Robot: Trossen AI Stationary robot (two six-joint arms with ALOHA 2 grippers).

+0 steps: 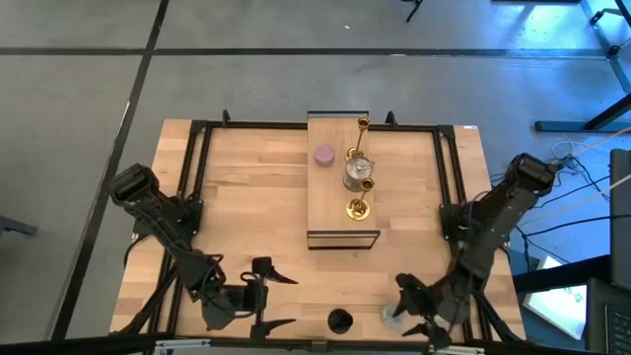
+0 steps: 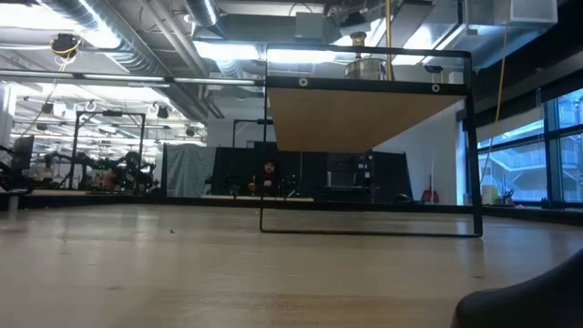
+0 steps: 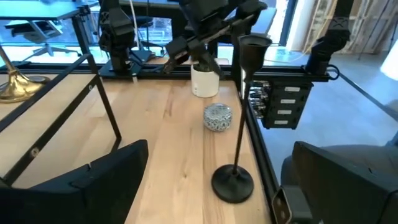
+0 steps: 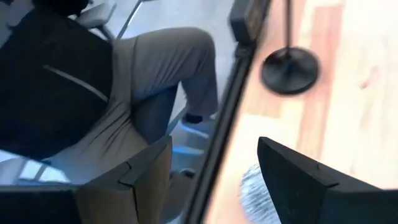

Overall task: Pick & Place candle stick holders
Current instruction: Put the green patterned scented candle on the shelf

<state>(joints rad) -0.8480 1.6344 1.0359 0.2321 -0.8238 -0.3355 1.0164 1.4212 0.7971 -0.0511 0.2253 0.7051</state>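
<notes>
On a raised light-wood block (image 1: 335, 212) at the table's middle stand the lilac-pink holder (image 1: 324, 155), the tall gold holder (image 1: 361, 136), the silver holder (image 1: 357, 174) and the short gold holder (image 1: 357, 207). The black stemmed holder (image 1: 339, 320) stands on its round base (image 3: 233, 183) near the front edge. My left gripper (image 1: 262, 296) is open just left of it and faces it (image 3: 221, 148). The grey-blue holder (image 1: 391, 318) stands on the table right of it, and also shows in the left wrist view (image 3: 217, 117). My right gripper (image 1: 412, 306) is open over the grey-blue holder (image 4: 256, 190), which shows between its fingers.
A small white pot (image 3: 204, 82) stands behind the grey-blue holder, under my right arm. A black frame rail (image 1: 449, 177) runs along the table's sides. A seated person's legs (image 4: 155, 81) show beyond the near table edge. Bare wood lies left of the block (image 1: 246, 197).
</notes>
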